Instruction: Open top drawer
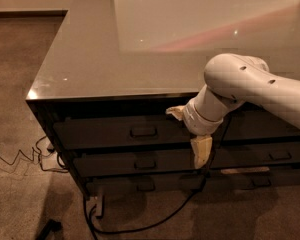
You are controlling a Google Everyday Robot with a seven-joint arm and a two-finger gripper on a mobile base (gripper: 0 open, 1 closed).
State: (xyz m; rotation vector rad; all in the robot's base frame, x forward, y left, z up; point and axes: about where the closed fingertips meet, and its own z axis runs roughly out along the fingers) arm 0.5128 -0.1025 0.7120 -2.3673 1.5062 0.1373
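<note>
The top drawer (pixel 105 132) is the uppermost dark front at the left of the cabinet, just under the glossy top. Its small metal loop handle (pixel 144 132) sits at the centre. The front stands flush with the fronts below it. My gripper (pixel 188 132) hangs in front of the cabinet, just right of that handle and level with the drawer. Its two cream fingers are spread wide apart, one finger (pixel 176 112) up near the top edge and the other pointing down over the second row. It is open and holds nothing. The white arm (pixel 250 86) comes in from the right.
Below lie two slimmer dark drawers (pixel 135 163), and more drawer fronts (pixel 270 154) fill the right column. Black cables (pixel 20 159) trail over the floor at the left and under the cabinet. The glossy cabinet top (pixel 140 39) reflects light.
</note>
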